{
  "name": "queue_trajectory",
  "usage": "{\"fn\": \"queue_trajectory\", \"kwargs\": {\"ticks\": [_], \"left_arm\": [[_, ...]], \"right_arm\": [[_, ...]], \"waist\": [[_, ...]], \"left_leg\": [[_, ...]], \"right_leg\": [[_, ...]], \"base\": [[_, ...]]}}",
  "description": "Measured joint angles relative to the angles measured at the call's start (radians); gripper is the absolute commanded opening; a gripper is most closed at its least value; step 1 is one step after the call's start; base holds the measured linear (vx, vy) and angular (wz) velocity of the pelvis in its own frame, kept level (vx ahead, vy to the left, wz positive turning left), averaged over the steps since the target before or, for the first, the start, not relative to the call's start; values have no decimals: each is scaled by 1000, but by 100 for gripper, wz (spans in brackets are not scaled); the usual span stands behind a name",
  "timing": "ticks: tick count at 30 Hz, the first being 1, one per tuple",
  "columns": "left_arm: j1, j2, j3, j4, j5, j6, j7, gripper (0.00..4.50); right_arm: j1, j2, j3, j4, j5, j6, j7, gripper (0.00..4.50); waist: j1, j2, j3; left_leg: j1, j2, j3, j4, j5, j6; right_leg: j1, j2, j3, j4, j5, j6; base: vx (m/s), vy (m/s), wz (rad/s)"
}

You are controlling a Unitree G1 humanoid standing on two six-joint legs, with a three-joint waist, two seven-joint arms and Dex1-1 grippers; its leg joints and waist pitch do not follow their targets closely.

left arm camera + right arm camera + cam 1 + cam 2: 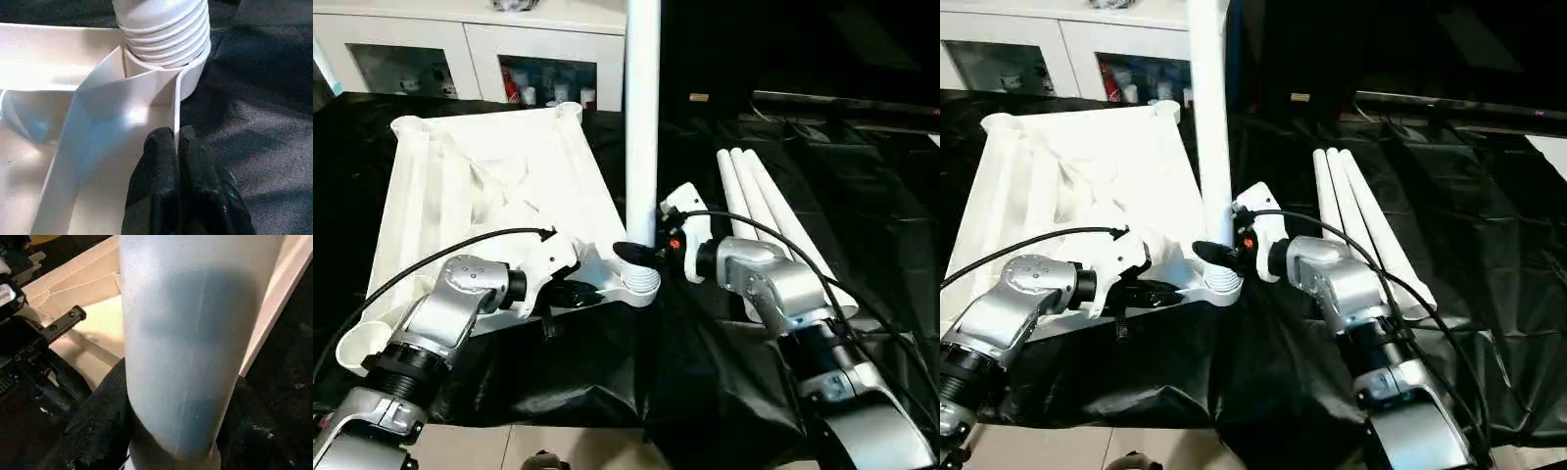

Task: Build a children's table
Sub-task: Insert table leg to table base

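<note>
The white tabletop [489, 186] lies underside up on black cloth. One white leg [642, 117] stands upright in the near corner socket [641, 286], its ribbed end [166, 29] partly showing above the socket. My right gripper [641, 255] is shut on this leg just above the socket, with black fingers [98, 431] on both sides of the tube [195, 342]. My left gripper [576, 292] is shut on the tabletop's thin side wall [177, 112] right beside that socket, fingers [156, 186] pressed together on it.
Three spare white legs [764, 215] lie side by side on the cloth beyond my right arm. A white cabinet with glass doors [460, 59] stands behind the tabletop. The cloth's near edge meets the floor [568, 446].
</note>
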Motion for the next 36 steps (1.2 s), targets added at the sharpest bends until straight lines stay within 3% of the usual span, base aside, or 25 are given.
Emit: {"fn": "queue_trajectory", "kwargs": {"ticks": [10, 17, 24, 32, 36], "left_arm": [[-10, -18, 1, 20, 11, -3, 8, 0], [-20, -33, 1, 52, 15, -15, 12, 0], [-30, -49, 0, 85, 23, -27, 10, 0], [-39, -61, 0, 108, 31, -38, 13, 0], [-42, -66, 0, 117, 31, -42, 12, 0]], "right_arm": [[38, 32, -86, 42, 44, -34, -17, 189], [108, 59, -142, 37, 76, -107, -37, 189], [184, 68, -147, -6, 78, -186, -52, 189], [245, 94, -187, -18, 97, -250, -76, 189], [265, 94, -181, -39, 93, -272, -87, 189]], "waist": [[4, 3, -2], [6, 10, -6], [9, 22, -12], [8, 25, -14], [9, 27, -15]], "left_leg": [[1, 0, 0, 0, 0, 0], [2, 0, 0, 0, 0, 0], [2, -1, 0, 0, 0, 1], [2, -1, -1, 0, 0, 0], [2, -1, -1, 0, 0, 0]], "right_leg": [[2, 0, 0, 0, 0, 0], [3, -1, 0, 0, 0, 0], [5, -2, -1, -3, 0, 0], [7, -3, -1, -4, 0, 1], [7, -3, -1, -5, -1, 1]], "base": [[0, 0, 0], [0, 0, 0], [0, 0, 0], [0, 0, 0], [0, 0, 0]]}}
